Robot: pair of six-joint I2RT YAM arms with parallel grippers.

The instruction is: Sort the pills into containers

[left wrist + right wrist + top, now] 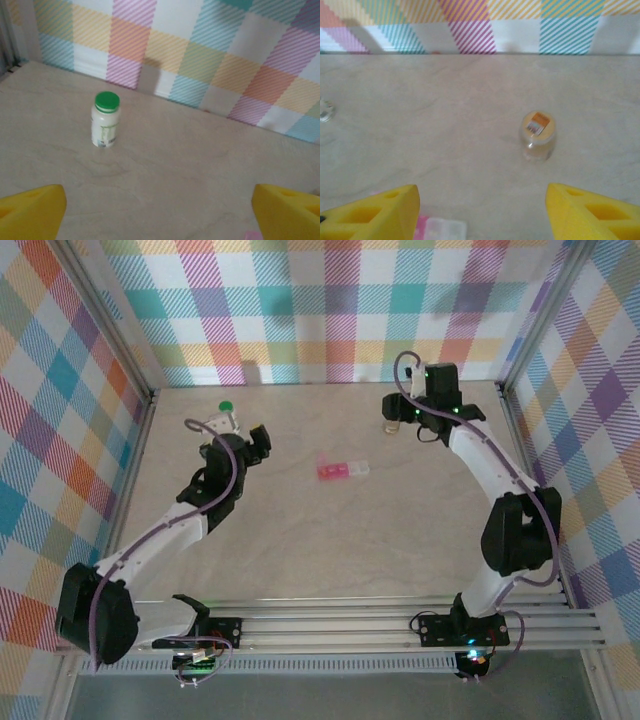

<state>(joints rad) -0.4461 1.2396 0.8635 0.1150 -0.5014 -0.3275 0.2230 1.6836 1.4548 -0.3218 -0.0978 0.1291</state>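
Table (200,165): pale, plaid-walled.
Left gripper (160,212): jaws wide, empty; green-capped bottle (106,120) ahead, upright.
Right gripper (480,212): jaws apart, empty; amber bottle (538,135) ahead.

White bottle (105,120): white body, green cap. Amber bottle (538,135): amber, pale cap, orange-white sticker on top. Pill box (341,469): pink, 1 end clear-whitish. Finger pads (375,212): yellow. Table (300,560): beige, faint marbling. Walls (300,300): pastel plaid of diagonal stripes. Arms (170,530): white, black joints, purple cables.

top: high, from near edge, looking down on whole surface (400,530) | wrists: low, close, facing back wall (200,50) | top+right wrist share pink pill box (341,469)
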